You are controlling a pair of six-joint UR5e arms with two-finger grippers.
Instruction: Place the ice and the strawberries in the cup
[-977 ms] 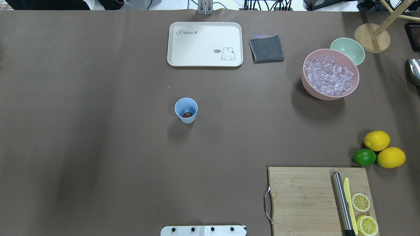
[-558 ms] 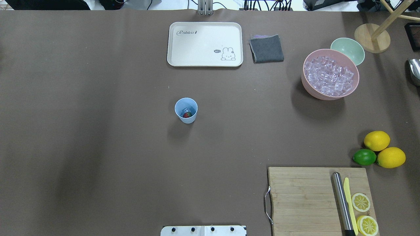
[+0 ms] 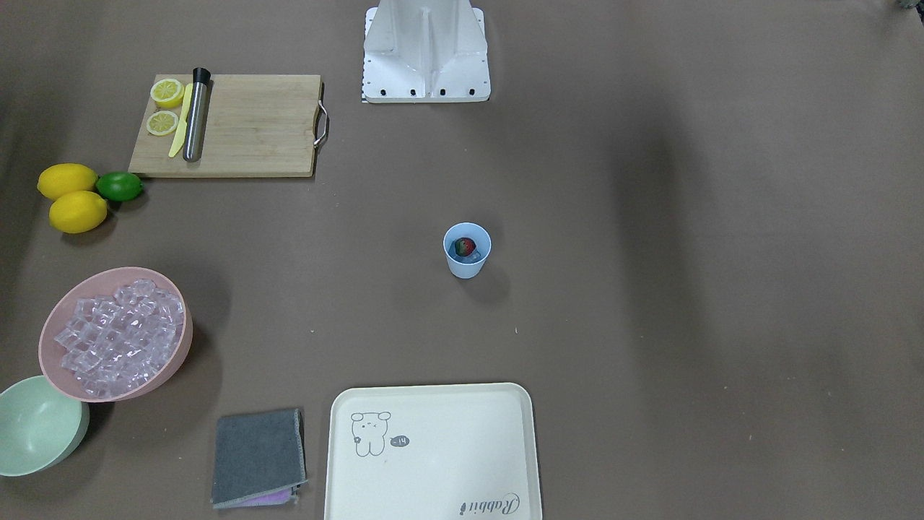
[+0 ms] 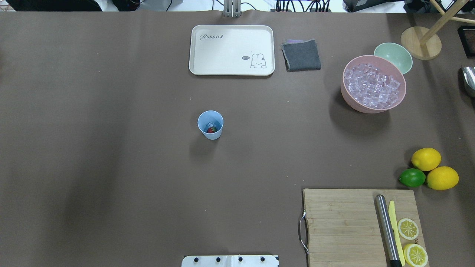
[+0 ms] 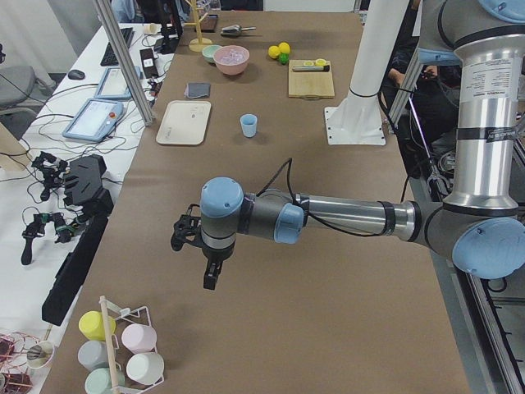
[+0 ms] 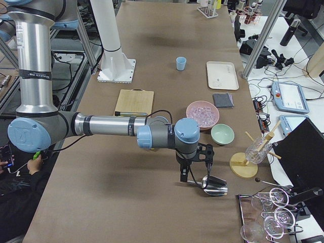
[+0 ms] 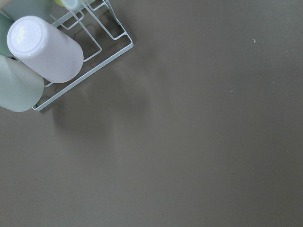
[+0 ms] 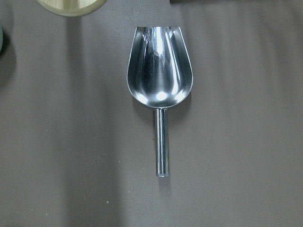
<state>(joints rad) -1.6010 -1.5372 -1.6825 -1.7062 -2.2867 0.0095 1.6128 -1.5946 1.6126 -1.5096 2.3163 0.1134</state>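
1. Our left end effector (image 5: 210, 275) points down over bare tabletop (image 5: 328, 312) at the near end in the left side view. It touches nothing that we can see.
2. That end effector shows only in the side view, and it is wide open.
3. The left wrist camera gives us plain brown tabletop. In its corner a pale tumbler (image 7: 45, 49) lies on a white wire rack (image 7: 84, 77).
4. Our right end effector (image 6: 186, 176) hangs well above a steel scoop (image 8: 160, 80) that lies flat on the tabletop, close to the handle end.
5. It does not touch the scoop, and it stands wide open.
6. The pale-blue cup (image 3: 465, 267) stands upright in the middle of the tabletop, well apart from both end effectors.
7. Inside the cup we see the strawberry (image 3: 463, 246) beside a piece of ice (image 4: 210, 125).
8. Many more cubes fill the pink bowl (image 4: 356, 105) at the far right in the overhead view, just beside a mint-green bowl (image 4: 393, 55).
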